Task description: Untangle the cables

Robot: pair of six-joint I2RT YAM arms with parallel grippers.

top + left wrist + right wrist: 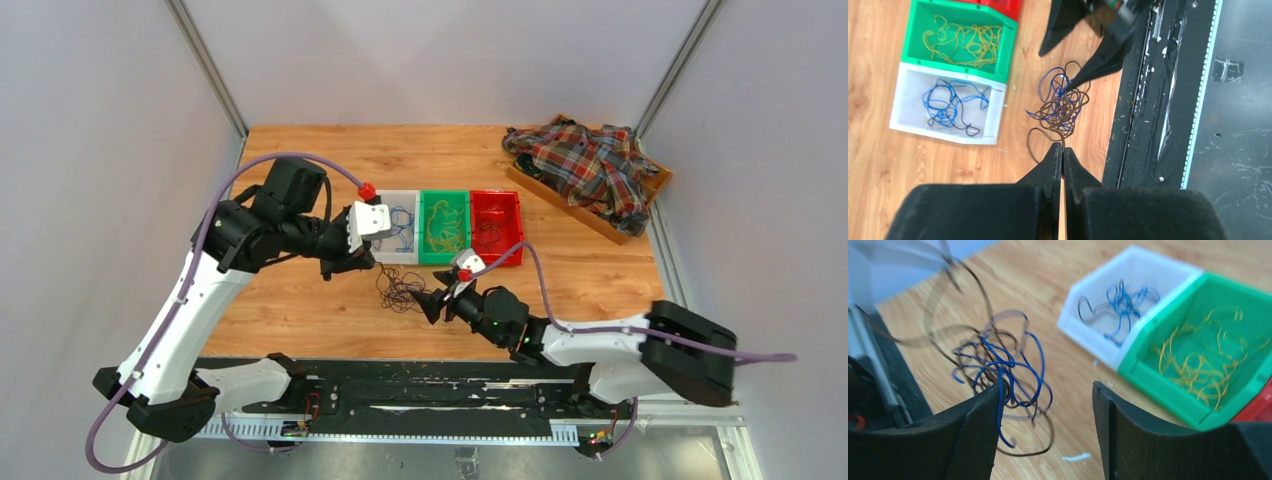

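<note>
The cables [400,291] are a small clump of dark brown and blue loops hanging in the air over the wooden table, in front of the bins. They also show in the left wrist view [1060,106] and the right wrist view [998,365]. My left gripper [1063,148] is shut, with a brown cable strand pinched at its tips; the strand runs to the clump. In the top view this gripper [372,266] is just left of the clump. My right gripper [1045,402] is open, and a blue loop lies against its left finger [975,430]. In the top view it [428,300] is at the clump's right side.
Three bins stand in a row behind the clump: a white bin [402,255] holding blue cables, a green bin [444,258] holding yellow cables, and a red bin [512,235] holding dark cables. A plaid shirt [585,165] lies in a wooden tray at the back right. A black rail [420,385] runs along the near edge.
</note>
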